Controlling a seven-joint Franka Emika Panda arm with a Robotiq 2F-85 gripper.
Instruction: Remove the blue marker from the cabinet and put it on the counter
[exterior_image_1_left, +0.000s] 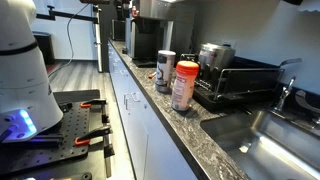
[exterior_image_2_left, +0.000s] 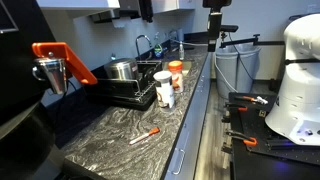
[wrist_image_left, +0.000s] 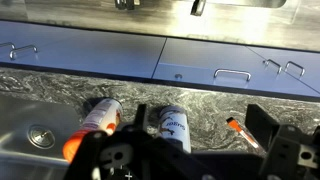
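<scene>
The blue marker is not in view. The counter (exterior_image_1_left: 200, 130) (exterior_image_2_left: 110, 130) (wrist_image_left: 210, 100) is dark speckled stone, with grey cabinet fronts (wrist_image_left: 220, 55) (exterior_image_1_left: 130, 110) and wire handles along its front edge. In the wrist view my gripper (wrist_image_left: 200, 108) hangs high above the counter, open, its black fingers (wrist_image_left: 262, 125) wide apart with nothing between them. A white marker with an orange cap (wrist_image_left: 238, 128) (exterior_image_2_left: 145, 135) lies flat on the stone near the right finger.
Two canisters stand on the counter, one orange-lidded (exterior_image_1_left: 185, 85) (wrist_image_left: 98, 117) and one grey-labelled (exterior_image_1_left: 165, 68) (wrist_image_left: 172, 128). A black dish rack (exterior_image_1_left: 238, 82) (exterior_image_2_left: 125, 88) and a steel sink (exterior_image_1_left: 275, 140) (wrist_image_left: 30, 125) are beside them. A black perforated table (exterior_image_1_left: 70, 130) carries the white robot base (exterior_image_2_left: 298, 85).
</scene>
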